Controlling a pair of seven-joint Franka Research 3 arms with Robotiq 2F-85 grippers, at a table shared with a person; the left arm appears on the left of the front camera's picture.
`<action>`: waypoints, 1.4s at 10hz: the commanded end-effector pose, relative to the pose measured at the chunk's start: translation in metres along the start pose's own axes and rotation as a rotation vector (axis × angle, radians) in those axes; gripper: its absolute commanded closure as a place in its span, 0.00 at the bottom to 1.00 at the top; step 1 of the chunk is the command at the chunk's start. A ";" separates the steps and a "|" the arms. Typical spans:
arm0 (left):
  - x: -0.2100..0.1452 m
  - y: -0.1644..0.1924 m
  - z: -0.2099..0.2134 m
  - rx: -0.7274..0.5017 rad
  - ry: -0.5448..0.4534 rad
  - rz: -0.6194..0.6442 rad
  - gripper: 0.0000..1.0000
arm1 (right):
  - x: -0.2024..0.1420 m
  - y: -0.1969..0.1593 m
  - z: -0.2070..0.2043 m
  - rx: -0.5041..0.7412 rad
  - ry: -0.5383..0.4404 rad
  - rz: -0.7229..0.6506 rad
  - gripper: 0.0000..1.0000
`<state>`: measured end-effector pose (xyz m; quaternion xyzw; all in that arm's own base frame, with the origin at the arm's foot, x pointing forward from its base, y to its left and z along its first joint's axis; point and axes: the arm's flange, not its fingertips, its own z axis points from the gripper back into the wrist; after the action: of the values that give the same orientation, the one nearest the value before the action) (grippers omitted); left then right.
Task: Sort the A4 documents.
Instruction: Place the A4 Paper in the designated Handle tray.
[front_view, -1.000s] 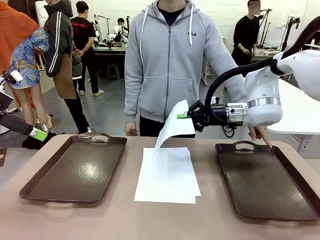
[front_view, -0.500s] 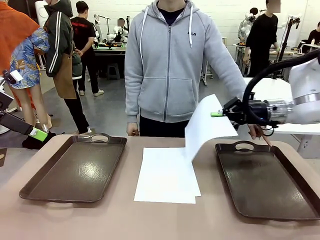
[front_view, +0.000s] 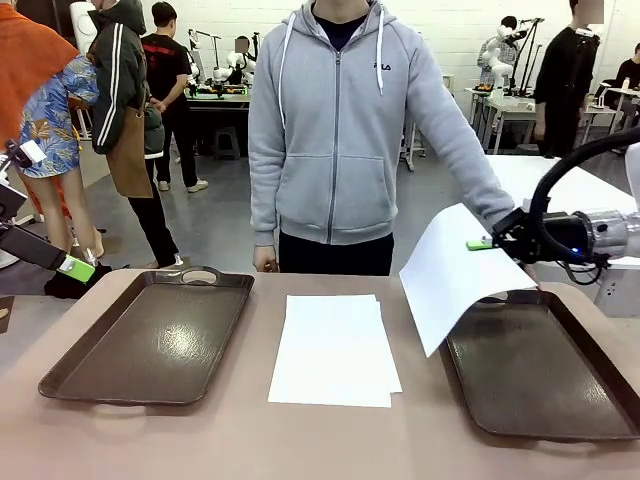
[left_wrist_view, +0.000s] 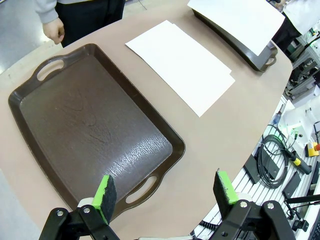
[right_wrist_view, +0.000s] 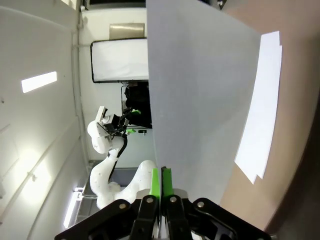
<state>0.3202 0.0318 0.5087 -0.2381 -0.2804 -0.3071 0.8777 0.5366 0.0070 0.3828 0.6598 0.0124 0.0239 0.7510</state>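
Note:
A small stack of white A4 documents (front_view: 334, 348) lies flat in the middle of the table, also seen in the left wrist view (left_wrist_view: 182, 65) and the right wrist view (right_wrist_view: 260, 120). One more sheet (front_view: 455, 272) hangs in the air over the far-left part of the right tray (front_view: 560, 385), drooping toward the table. My right gripper (front_view: 484, 243) is shut on that sheet's upper edge; in its wrist view the green pads (right_wrist_view: 161, 181) pinch the paper (right_wrist_view: 200, 90). My left gripper (left_wrist_view: 165, 187) stands open above the near end of the left tray (left_wrist_view: 90, 125), holding nothing.
A person in a grey hoodie (front_view: 340, 130) stands at the far side, one hand (front_view: 262, 260) at the table's edge by the left tray (front_view: 150, 340). Bare tabletop lies between the trays and along the front edge.
My right gripper has carried the single sheet from above the middle stack to the right, and it now hangs over the right tray. The left arm has not moved.

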 end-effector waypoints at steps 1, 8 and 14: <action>-0.001 0.002 0.000 -0.016 -0.012 -0.011 0.00 | 0.002 -0.019 0.021 0.060 0.040 0.006 0.99; -0.001 0.002 0.000 -0.016 -0.012 -0.011 0.00 | -0.012 -0.073 0.055 -0.038 0.052 0.055 0.99; -0.001 0.002 0.000 -0.016 -0.012 -0.011 0.00 | -0.034 -0.080 0.076 -0.329 -0.065 0.087 0.99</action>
<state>0.3202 0.0317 0.5087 -0.2380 -0.2804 -0.3071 0.8777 0.5225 -0.0855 0.3134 0.5567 -0.0428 0.0331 0.8290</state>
